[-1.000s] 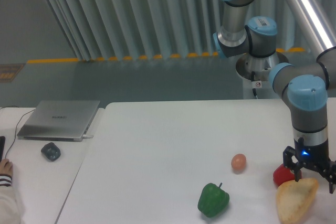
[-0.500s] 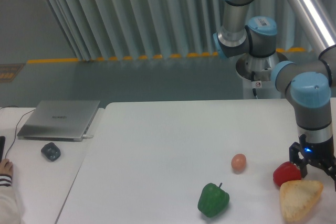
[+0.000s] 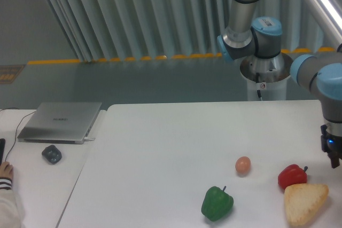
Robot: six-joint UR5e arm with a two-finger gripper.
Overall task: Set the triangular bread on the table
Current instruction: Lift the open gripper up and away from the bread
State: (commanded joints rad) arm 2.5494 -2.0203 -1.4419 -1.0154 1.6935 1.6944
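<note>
The triangular bread (image 3: 304, 202), a flat tan wedge with a darker crust, lies free on the white table (image 3: 176, 142) at the front right, just below the red pepper (image 3: 291, 177). My gripper (image 3: 336, 159) hangs at the right edge of the view, above and to the right of the bread and apart from it. It is empty, and part of it is cut off by the frame edge. Only its left finger shows.
A small orange-tan egg (image 3: 242, 165) and a green pepper (image 3: 216, 203) sit left of the bread. A grey laptop (image 3: 60, 121) and a dark mouse (image 3: 52, 154) lie on the smaller desk at left. A person's hand (image 3: 5, 170) shows at the left edge.
The gripper has let go of the bread and moved up and to the right, partly out of view. The bread has settled flat on the table beside the red pepper.
</note>
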